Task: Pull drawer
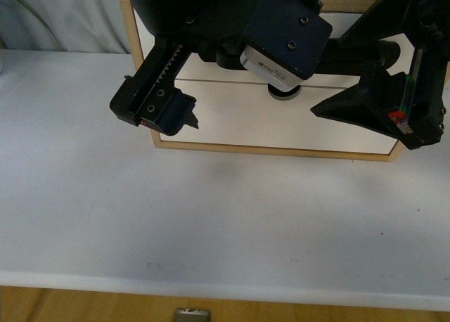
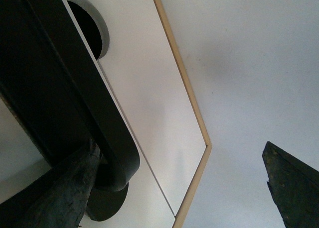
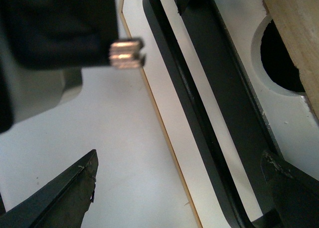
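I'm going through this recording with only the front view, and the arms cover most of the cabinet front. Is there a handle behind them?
Observer: Yes. The right wrist view shows a long black bar handle on the drawer.
Operator: Is the left gripper on it?
Observer: It isn't clamped. In the left wrist view the left gripper is open, with one finger by the handle's rounded end and the other well apart, seen against the table.
Operator: And the right?
Observer: The right gripper is open too. In its wrist view the bar runs between its spread fingers.
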